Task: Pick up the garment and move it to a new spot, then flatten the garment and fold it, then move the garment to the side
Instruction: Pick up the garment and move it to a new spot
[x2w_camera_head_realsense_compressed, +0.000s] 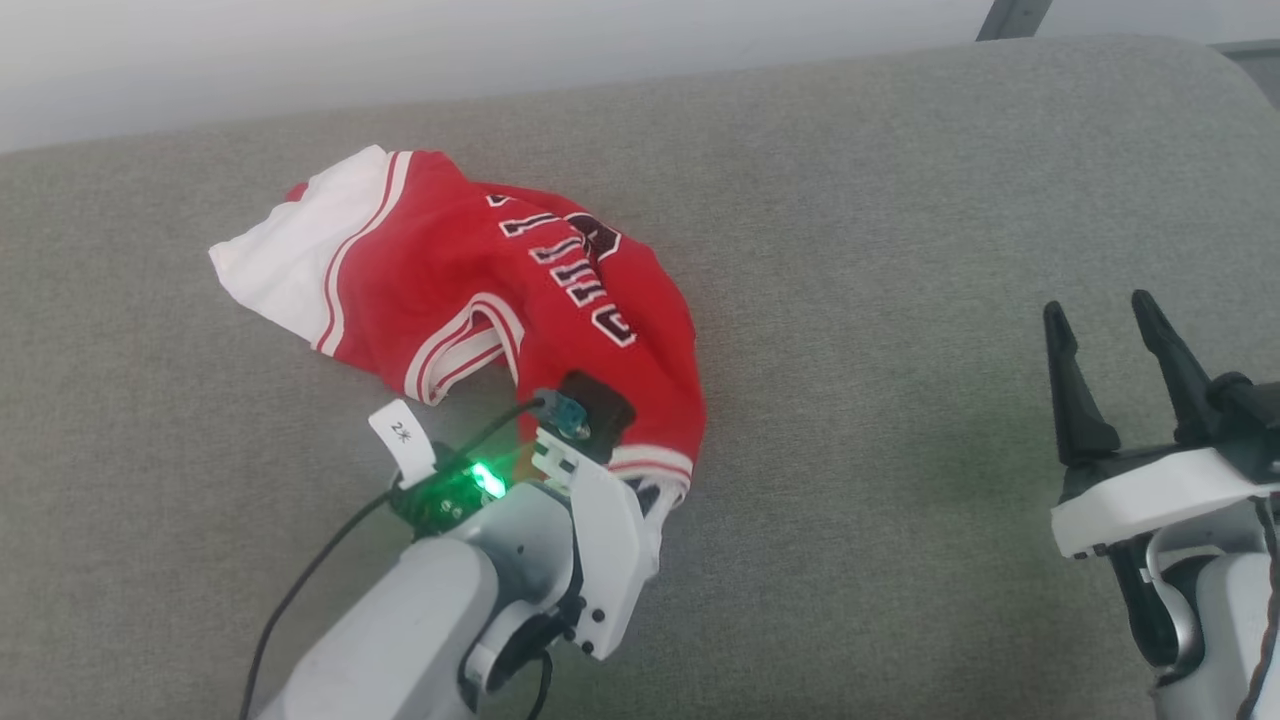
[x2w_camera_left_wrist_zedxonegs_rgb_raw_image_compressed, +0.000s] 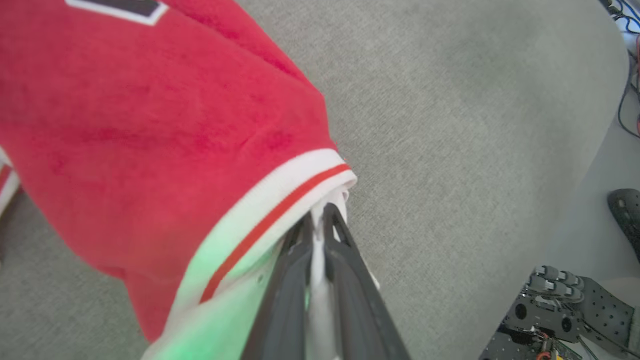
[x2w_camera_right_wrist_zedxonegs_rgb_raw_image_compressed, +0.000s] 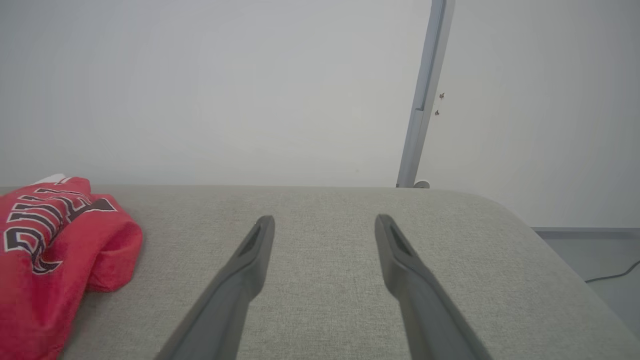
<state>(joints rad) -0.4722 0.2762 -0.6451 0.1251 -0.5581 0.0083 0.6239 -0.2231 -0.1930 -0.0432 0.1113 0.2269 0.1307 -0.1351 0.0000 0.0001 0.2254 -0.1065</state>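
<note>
Garment (x2w_camera_head_realsense_compressed: 480, 270), a red jersey with white sleeves and black lettering, is lying crumpled on the left part of a grey padded surface (x2w_camera_head_realsense_compressed: 900, 200). The left gripper (x2w_camera_left_wrist_zedxonegs_rgb_raw_image_compressed: 320, 215) is pinching it at the near corner, its two dark fingers (x2w_camera_left_wrist_zedxonegs_rgb_raw_image_compressed: 350, 270) almost fully closed on a thin fold of white cloth just under the red-and-white striped trim. The right gripper (x2w_camera_head_realsense_compressed: 1092, 305) is hovering well apart on the right, fingers spread wide and holding nothing.

The bite is looking narrow and close to the hem, so the cloth is likely risking slipping free as the arm lifts. The bunched body (x2w_camera_right_wrist_zedxonegs_rgb_raw_image_compressed: 50, 235) is also likely dragging and twisting under its own weight, making flattening harder afterwards.
</note>
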